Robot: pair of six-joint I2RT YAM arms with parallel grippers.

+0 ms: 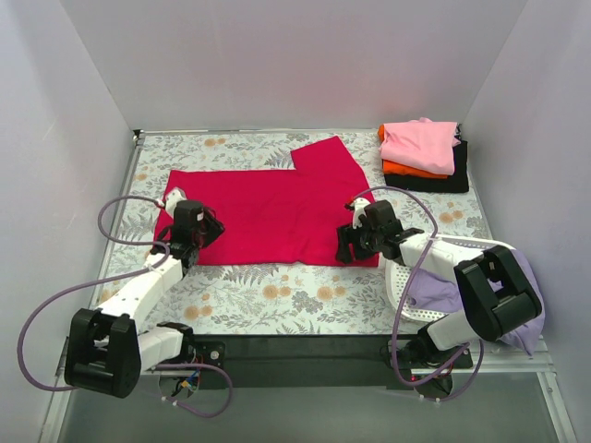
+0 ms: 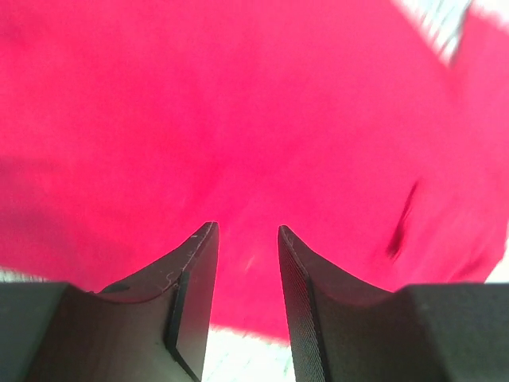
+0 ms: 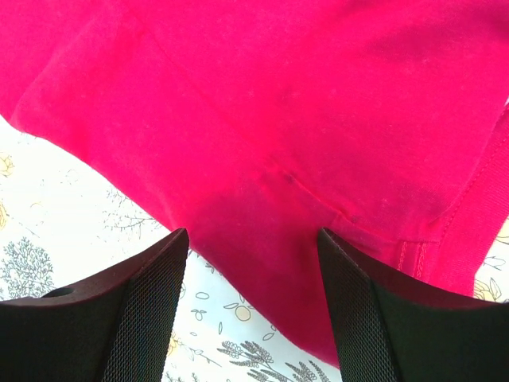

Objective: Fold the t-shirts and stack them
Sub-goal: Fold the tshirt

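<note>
A large crimson-red t-shirt lies spread flat on the floral table, with one sleeve pointing to the back. My left gripper is at the shirt's near left corner. It is open, a narrow gap showing between its fingers with the red cloth under them. My right gripper is at the near right corner. It stands partly open just above the hem of the red shirt, holding nothing. Folded pink, orange and black t-shirts are stacked at the back right.
A white mesh basket stands at the near right beside the right arm, with a lavender t-shirt in it. White walls close in the table on three sides.
</note>
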